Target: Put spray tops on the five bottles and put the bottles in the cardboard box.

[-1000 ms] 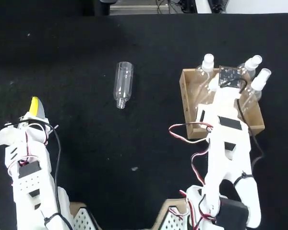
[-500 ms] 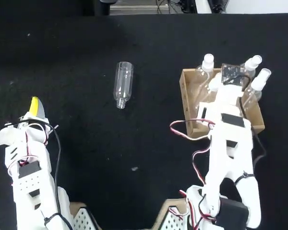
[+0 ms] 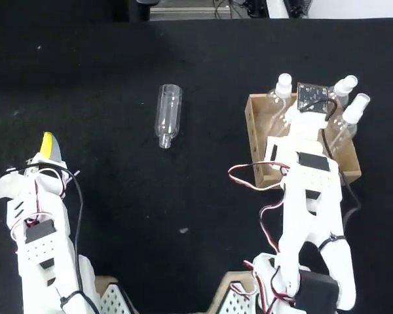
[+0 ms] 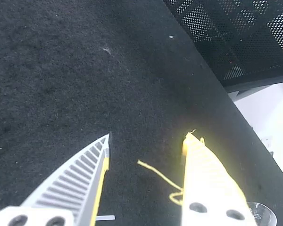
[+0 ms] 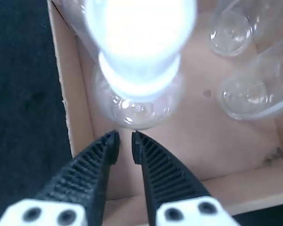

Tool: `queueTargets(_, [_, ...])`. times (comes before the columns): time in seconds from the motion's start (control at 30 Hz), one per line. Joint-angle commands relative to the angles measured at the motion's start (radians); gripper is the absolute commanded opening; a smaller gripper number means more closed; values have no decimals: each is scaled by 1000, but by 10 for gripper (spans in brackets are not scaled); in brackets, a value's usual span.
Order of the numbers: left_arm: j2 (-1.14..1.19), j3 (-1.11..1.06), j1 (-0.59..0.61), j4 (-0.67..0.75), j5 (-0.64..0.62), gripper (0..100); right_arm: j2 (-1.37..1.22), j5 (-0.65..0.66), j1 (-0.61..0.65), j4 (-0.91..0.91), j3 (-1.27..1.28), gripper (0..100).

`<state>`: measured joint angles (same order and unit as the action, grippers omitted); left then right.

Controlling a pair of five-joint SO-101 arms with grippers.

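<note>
A clear bottle (image 3: pixel 168 115) without a spray top lies on its side on the black table, far from both arms. The cardboard box (image 3: pixel 254 134) at the right holds clear bottles with white spray tops (image 3: pixel 283 84) (image 3: pixel 345 85) (image 3: pixel 358 107). My right gripper (image 5: pixel 125 137) hangs over the box (image 5: pixel 68 110), its black fingers nearly together and holding nothing. Just past its tips stands a topped bottle (image 5: pixel 137 101), and two more bottles (image 5: pixel 247 94) (image 5: pixel 230 32) stand beside it. My left gripper (image 4: pixel 148 141) is open over bare table at the near left (image 3: pixel 47 147).
The black cloth covers the whole table (image 3: pixel 118 216), with wide free room between the arms. A stray yellow thread (image 4: pixel 155 175) hangs from the left gripper. The right arm's body (image 3: pixel 308 196) covers the box's near side.
The right arm's wrist wobbled slightly over the box, first right, then back left and a little farther. The left arm and the lying bottle have not moved.
</note>
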<state>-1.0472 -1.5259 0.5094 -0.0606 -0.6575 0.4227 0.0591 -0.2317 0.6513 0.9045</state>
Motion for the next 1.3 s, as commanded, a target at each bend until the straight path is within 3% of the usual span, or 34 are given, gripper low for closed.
queueTargets(0.0, [-15,56,7,20,-8,234,-5,-8,5,-54,-41,11])
queueTargets(0.53, [-15,56,7,20,-8,234,-7,-6,-40,-110,4,10])
queueTargets(1.0, [-15,56,7,20,-8,234,4,-8,46,41,-58,10])
queueTargets(1.27, [-15,56,7,20,-8,234,-5,-35,37,-78,-12,10])
